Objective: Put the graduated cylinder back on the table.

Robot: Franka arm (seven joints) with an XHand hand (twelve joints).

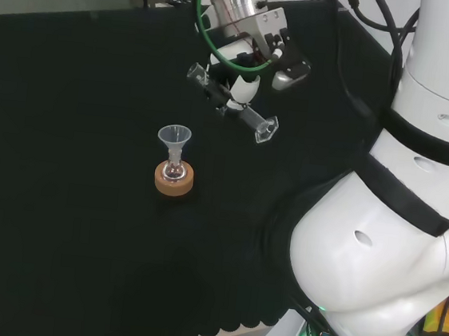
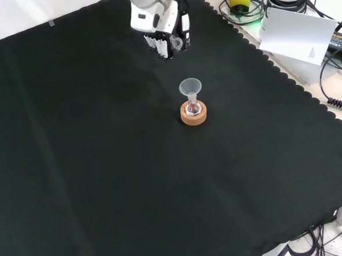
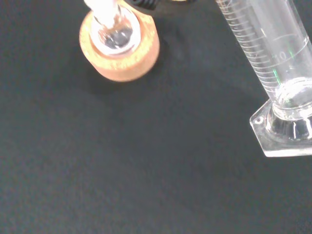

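Note:
A clear graduated cylinder (image 1: 251, 118) hangs tilted, close to lying flat, above the black cloth in the head view, its hexagonal foot (image 1: 266, 130) pointing towards the arm. The hand (image 1: 238, 88) is curled round its middle; the mouth end sticks out on the far side. In the wrist view the cylinder (image 3: 269, 58) shows its printed scale and its foot (image 3: 284, 135) is off the cloth. The hand (image 2: 164, 34) sits near the top of the front view, above and left of the flask.
A small flask with a clear funnel (image 1: 175, 137) in its neck stands on a cork ring (image 1: 174, 180), below and left of the hand in the head view. The same cork ring (image 2: 193, 115) (image 3: 121, 50) appears in the front and wrist views. The arm's white links (image 1: 394, 234) stand at the right.

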